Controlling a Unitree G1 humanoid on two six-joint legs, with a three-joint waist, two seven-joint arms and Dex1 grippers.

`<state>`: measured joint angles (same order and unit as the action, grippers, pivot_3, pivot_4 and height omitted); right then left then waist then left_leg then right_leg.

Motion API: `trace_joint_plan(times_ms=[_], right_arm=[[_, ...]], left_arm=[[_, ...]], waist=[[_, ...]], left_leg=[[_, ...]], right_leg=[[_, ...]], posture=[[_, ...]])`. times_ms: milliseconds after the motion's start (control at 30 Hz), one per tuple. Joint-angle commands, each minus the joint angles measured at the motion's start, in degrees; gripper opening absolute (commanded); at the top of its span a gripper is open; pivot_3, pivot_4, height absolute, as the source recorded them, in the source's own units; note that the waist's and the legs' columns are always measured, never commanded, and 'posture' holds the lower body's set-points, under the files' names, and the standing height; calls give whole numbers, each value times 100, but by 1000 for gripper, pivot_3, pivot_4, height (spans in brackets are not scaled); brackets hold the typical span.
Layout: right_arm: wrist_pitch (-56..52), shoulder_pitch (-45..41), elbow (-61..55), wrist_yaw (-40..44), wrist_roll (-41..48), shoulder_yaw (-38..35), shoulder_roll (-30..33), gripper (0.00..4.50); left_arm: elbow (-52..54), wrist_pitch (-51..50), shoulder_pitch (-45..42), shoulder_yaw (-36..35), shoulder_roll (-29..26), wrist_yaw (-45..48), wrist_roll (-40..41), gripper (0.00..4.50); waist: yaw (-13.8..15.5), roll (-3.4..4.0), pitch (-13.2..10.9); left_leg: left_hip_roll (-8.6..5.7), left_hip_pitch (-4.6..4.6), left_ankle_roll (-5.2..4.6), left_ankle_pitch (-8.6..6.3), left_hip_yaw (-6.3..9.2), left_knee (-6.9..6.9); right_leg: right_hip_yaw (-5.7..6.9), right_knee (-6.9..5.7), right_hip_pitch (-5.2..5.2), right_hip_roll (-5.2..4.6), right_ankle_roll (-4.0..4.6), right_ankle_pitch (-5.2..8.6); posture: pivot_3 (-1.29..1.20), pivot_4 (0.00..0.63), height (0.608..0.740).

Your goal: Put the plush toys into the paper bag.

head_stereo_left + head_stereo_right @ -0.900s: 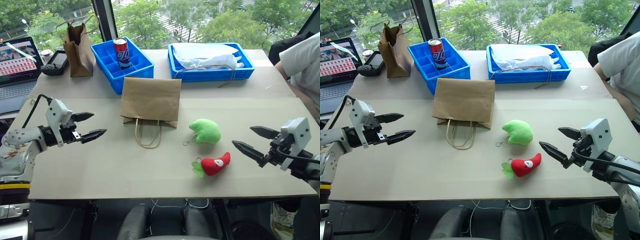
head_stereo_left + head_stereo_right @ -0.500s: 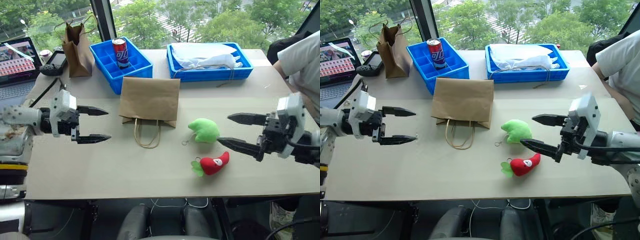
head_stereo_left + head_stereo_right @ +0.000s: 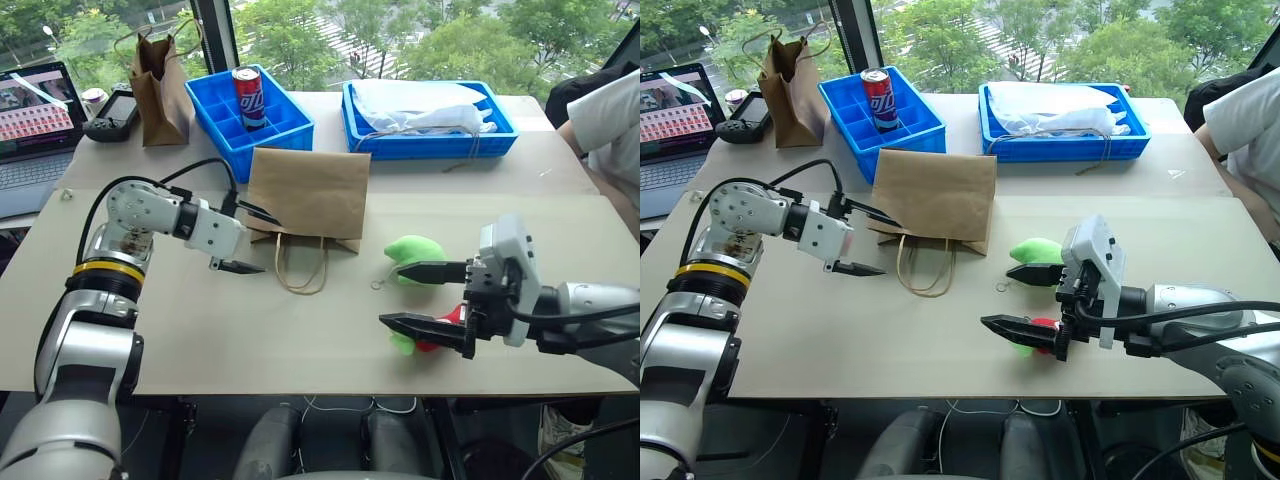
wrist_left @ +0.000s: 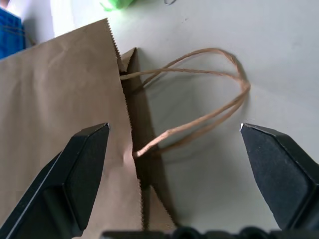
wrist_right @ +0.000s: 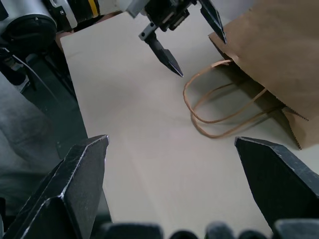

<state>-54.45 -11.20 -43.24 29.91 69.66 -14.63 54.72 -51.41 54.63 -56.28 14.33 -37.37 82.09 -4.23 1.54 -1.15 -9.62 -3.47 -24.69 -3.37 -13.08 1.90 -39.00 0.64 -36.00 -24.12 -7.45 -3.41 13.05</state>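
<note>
Paper bag (image 3: 309,197): flat on surface (image 3: 250,330), empty. Green plush (image 3: 412,249), red chili plush (image 3: 447,322): outside, ungrasped. Left gripper (image 3: 250,238) jaws spread at bag mouth; right gripper (image 3: 415,296) jaws spread beside toys. Nothing bagged.

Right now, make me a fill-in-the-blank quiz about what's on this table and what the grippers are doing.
1. The paper bag lies flat with its ____ handles trailing toward the robot.
2. The soda can stands in a ____ divided crate.
3. The open left gripper sits at the bag's ____ end.
4. The open right gripper is above the ____ chili toy, beside the green toy.

Missing words: cord; blue; handle; red
</note>
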Motion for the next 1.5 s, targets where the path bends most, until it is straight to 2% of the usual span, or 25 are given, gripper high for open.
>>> trace_joint_plan(times_ms=[33, 200, 300, 367, 500, 633, 733, 800, 1000, 1100, 1233, 1367, 1500], right_arm=[[52, -25, -260, -478, 399, -222, 26, 4485], [161, 67, -502, -1029, 795, -193, 17, 4485], [208, 80, -541, -1262, 893, -198, 40, 4500], [236, 93, -552, -1377, 893, -205, 49, 4500], [259, 212, -558, -1456, 786, -227, 94, 4500], [228, 473, -628, -1301, 468, -129, 232, 4500], [215, 774, -740, -1124, 82, 76, 332, 4500], [284, 827, -747, -1081, -141, 208, 309, 4500], [376, 785, -712, -1041, -708, 499, 161, 4500], [452, 615, -655, -1056, -1100, 740, 15, 4500], [474, 446, -628, -1046, -1594, 1192, -215, 4500], [492, 106, -526, -1103, -2133, 1651, -497, 4500], [453, -51, -479, -1013, -2262, 1803, -756, 4500]], left_arm=[[-710, 993, -332, 293, 140, -722, -722, 4500], [-1272, 1550, -706, 714, 312, -1867, -1691, 4500], [-1500, 1638, -879, 964, 411, -2317, -2090, 3790], [-1645, 1524, -957, 1008, 509, -2343, -2067, 3005], [-1556, 1031, -1108, 613, 815, -1236, -854, 1518], [-1173, -29, -1195, 206, 892, -137, 117, 62], [-385, -1541, -1187, -156, 1043, 610, 1016, 62], [750, -2879, -1069, -195, 1031, 951, 1735, 62], [2924, -5546, -831, -353, 766, 905, 2564, 62], [3450, -6178, -756, -436, 706, 691, 2692, 62], [3767, -6436, -626, -477, 648, 564, 2621, 62], [3909, -6603, -549, -529, 622, 486, 2611, 62], [4043, -6499, -377, -486, 407, 769, 2551, 62]], waist=[[-15, -2, -1], [-34, -14, -8], [-34, -23, -8], [-34, -24, -8], [-33, -26, -9], [-86, -28, -10], [-99, -28, -10], [-113, -28, -10], [-162, -28, -10], [-202, -28, -10], [-212, -27, -10], [-214, -27, -10], [-209, -27, -10]], left_leg=[[0, 1, -3, 2, -3, 0], [2, 1, -8, 5, -8, -2], [2, 1, -12, 7, -11, -8], [1, 2, -15, 9, -15, -11], [2, 0, -21, 13, -19, -16], [4, -2, -24, 15, -19, -20], [5, 0, -25, 15, -20, -21], [5, 0, -25, 15, -22, -23], [8, 3, -26, 16, -21, -29], [12, 8, -25, 17, -21, -29], [15, 25, -23, 20, -21, -29], [15, 31, -22, 21, -23, -29], [15, 31, -21, 21, -26, -28]], right_leg=[[-1, -2, 0, 0, 0, -1], [2, -10, -1, 1, -5, -4], [1, -10, 3, 1, -12, -9], [0, -8, 6, 0, -17, -13], [-1, -9, 5, 0, -19, -18], [0, -11, 4, 1, -18, -19], [0, -18, 4, 1, -18, -19], [-1, -16, 4, 1, -18, -19], [-10, -19, 8, 6, -18, -19], [-15, -22, 7, 13, -18, -19], [-20, -27, 16, 19, -13, -22], [-25, -28, 18, 21, -9, -24], [-31, -29, 14, 22, -8, -25]], posture=[[0, 150, 740], [0, 150, 740], [0, 150, 740], [0, 150, 740], [0, 150, 740], [0, 150, 740], [0, 150, 740], [0, 150, 740], [0, 150, 740], [0, 150, 740], [0, 150, 740], [0, 150, 740], [0, 150, 740]])
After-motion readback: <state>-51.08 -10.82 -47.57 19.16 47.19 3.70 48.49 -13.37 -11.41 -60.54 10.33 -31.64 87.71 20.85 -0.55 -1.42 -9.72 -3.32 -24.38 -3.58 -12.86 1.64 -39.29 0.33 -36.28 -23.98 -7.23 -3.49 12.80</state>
